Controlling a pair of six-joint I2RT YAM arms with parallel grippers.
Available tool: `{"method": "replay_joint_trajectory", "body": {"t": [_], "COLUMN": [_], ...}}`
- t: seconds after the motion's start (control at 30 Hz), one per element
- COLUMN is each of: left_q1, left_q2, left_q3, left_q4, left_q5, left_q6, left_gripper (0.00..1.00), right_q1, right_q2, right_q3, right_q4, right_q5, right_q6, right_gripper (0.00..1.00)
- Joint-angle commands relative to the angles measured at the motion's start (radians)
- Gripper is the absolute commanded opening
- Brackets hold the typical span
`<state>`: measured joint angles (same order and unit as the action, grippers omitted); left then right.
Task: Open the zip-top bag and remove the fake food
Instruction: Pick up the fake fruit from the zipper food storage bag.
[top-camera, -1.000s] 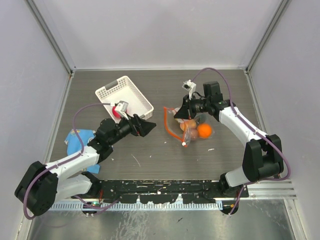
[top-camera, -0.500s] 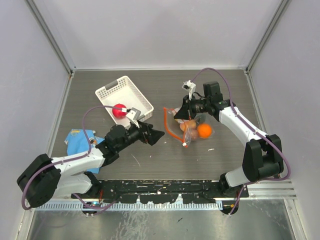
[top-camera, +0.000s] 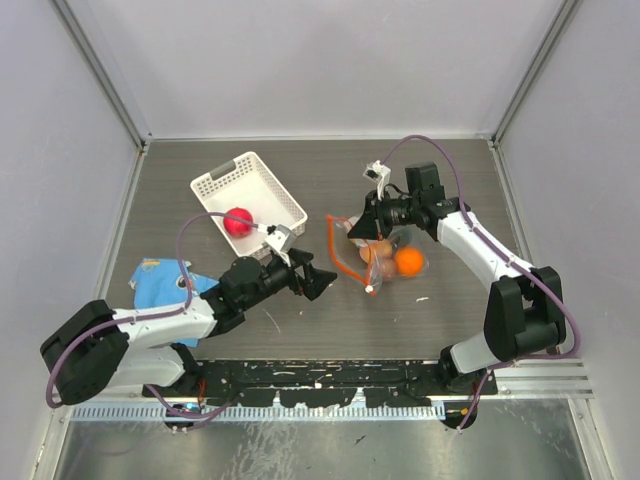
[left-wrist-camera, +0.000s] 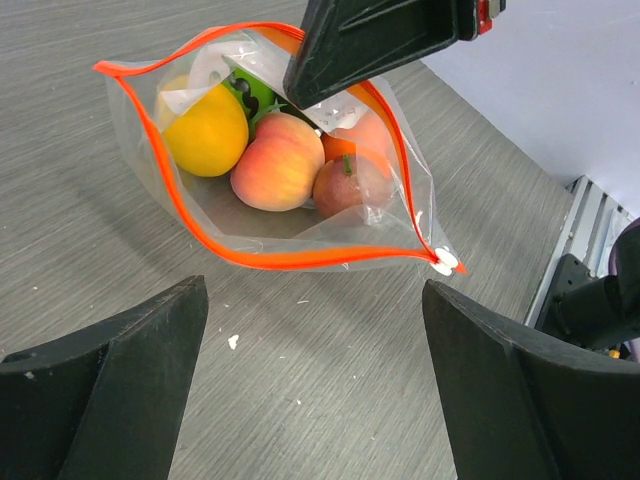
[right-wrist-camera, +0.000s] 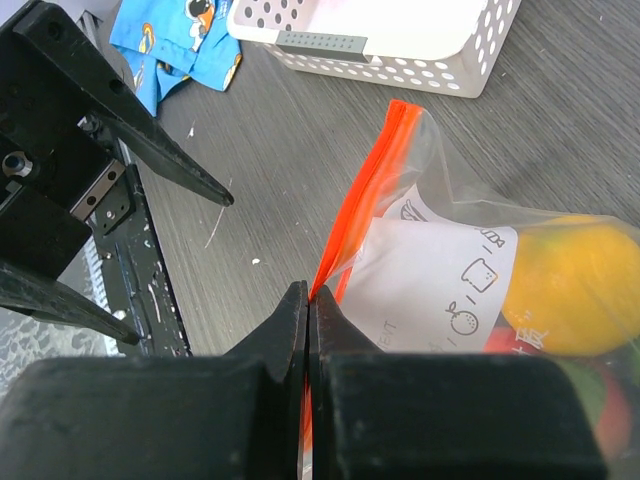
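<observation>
The zip-top bag (top-camera: 383, 262) lies at centre right, its red-orange zip strip (left-wrist-camera: 190, 205) gaping wide. My right gripper (right-wrist-camera: 310, 300) is shut on the upper lip of that strip and holds the mouth up. Inside sits fake food: a yellow fruit (left-wrist-camera: 205, 130), a peach one (left-wrist-camera: 277, 160), a brownish one (left-wrist-camera: 352, 185), a green one (left-wrist-camera: 255, 95) and an orange one (top-camera: 408, 262). A red fruit (top-camera: 237, 221) lies in the white basket (top-camera: 262, 178). My left gripper (left-wrist-camera: 315, 370) is open and empty, well above the table just in front of the bag's mouth.
The white basket stands at the back left of the table. A blue printed cloth (top-camera: 158, 283) lies at the left near my left arm. Small white flecks (left-wrist-camera: 232, 341) dot the grey tabletop. Walls close the table on three sides.
My left arm has swung from beside the basket toward the bag's mouth, jaws still open. The red fruit now shows fully in the basket. The right gripper and bag have not moved.
</observation>
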<state>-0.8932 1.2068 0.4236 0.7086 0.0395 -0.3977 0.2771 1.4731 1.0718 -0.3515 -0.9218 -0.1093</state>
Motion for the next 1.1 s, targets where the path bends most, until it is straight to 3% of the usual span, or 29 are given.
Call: {"method": "replay_joint_trajectory", "body": {"t": [0.0,0.43,0.63,0.93,1.07], "left_q1": [-0.026,-0.068,-0.069,-0.07,-0.069], "left_q2": [0.018,0.143,0.244,0.344,0.387], "left_q3": [0.021,0.047,0.08,0.171,0.204], "left_q4": [0.107,0.183,0.251,0.269,0.281], "left_q5": [-0.031,-0.016,0.029,0.002,-0.007], "left_q6": [0.083,0.2,0.26,0.281,0.284], "left_gripper": [0.88,0.88,0.82,0.63,0.6], "right_q1": [-0.005,-0.005,-0.005,-0.004,-0.003], "right_q2": [-0.007,-0.007,-0.008,-0.007,-0.007], "right_q3": [0.05,0.055,0.058,0.061,0.067], "right_q4": [0.008,-0.005,-0.013,-0.024,-0.038], "right_q5": [-0.033,-0.038,-0.043,-0.054,-0.055], "right_q6": [-0.019,-0.033,-0.039,-0.052,-0.067], "right_gripper": [0.01,0.01,0.01,0.01,0.01]}}
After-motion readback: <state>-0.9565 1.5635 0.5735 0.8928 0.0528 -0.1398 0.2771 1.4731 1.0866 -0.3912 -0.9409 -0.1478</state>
